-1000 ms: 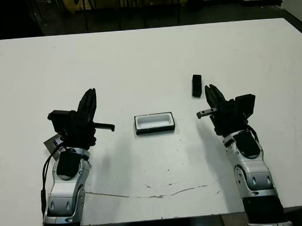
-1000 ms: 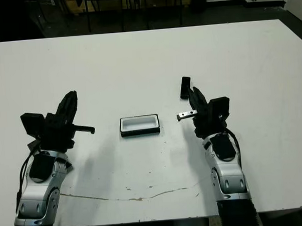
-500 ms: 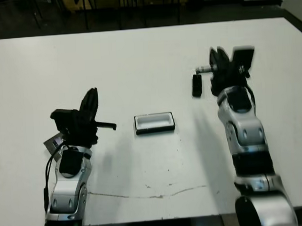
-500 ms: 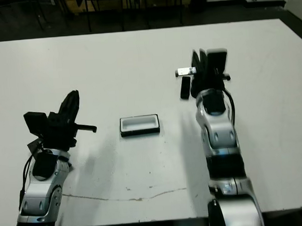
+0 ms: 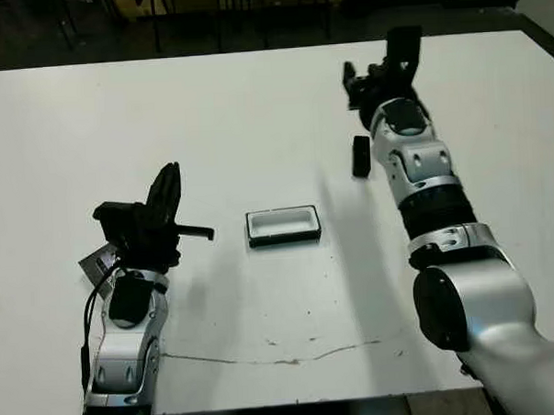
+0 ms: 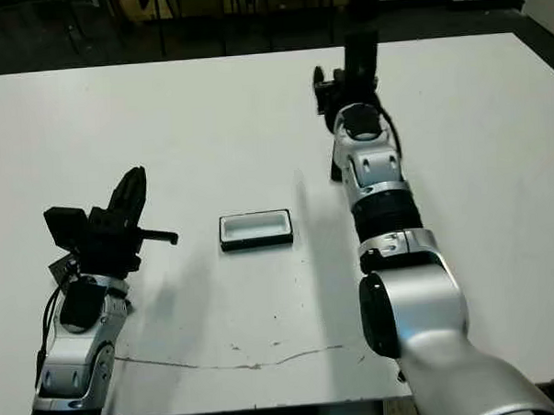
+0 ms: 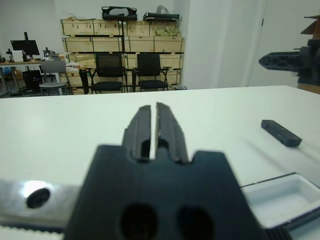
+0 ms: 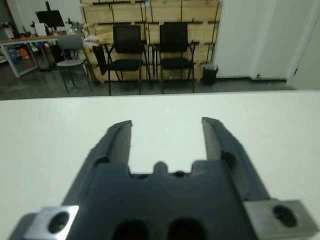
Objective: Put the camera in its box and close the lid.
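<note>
Camera half-hidden — right gripper's arm beside.

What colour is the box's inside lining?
White, inside a black outer wall. The box shows it best in the left eye view.

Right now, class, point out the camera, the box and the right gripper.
camera (image 5: 360, 156): left eye view, middle of its black bar.
box (image 5: 283, 225): left eye view, white lining inside.
right gripper (image 8: 166, 134): right wrist view, midway between open fingertips.
</note>
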You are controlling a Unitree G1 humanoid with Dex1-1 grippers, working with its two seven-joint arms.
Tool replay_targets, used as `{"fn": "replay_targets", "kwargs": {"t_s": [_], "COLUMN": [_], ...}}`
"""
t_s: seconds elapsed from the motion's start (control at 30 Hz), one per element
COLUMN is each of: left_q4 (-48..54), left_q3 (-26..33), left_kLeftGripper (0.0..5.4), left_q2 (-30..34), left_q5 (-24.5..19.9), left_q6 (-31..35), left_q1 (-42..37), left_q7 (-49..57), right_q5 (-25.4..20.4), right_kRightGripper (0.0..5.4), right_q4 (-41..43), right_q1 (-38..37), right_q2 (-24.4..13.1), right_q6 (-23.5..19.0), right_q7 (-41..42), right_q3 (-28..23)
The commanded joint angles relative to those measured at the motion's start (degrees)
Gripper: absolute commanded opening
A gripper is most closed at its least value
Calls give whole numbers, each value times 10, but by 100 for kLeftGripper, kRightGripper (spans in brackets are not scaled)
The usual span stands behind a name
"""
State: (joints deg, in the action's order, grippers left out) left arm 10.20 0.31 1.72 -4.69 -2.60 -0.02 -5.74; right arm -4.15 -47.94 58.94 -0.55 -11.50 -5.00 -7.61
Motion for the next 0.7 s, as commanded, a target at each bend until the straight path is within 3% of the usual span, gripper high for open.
{"fn": "replay_targets", "kwargs": {"t_s": [0.03,0.2,0.3,0.53,0.7], "left_q4": [-1,5,6,7,5], "left_q3": [4,3,2,1,1], "left_kLeftGripper": [0,0,0,0,0], "left_q2": [7,8,9,12,13], "left_q5": [-1,-1,0,3,2], "left_q6": [7,12,12,14,10], "left_q1": [8,10,9,11,13], "left_q7": [-3,-4,-6,-7,-8], "right_q5": [-9,-15,0,12,10], "right_kRightGripper": [401,489,538,538,538], "right_q4": [-40,-90,-109,-147,-165], "right_q1": [14,24,25,10,7], "right_q2": [10,22,24,36,35], "right_q6": [15,49,44,84,85], "right_q7": [-27,-60,-86,-142,-151], "right_q3": [-16,-33,-23,-21,-27]}}
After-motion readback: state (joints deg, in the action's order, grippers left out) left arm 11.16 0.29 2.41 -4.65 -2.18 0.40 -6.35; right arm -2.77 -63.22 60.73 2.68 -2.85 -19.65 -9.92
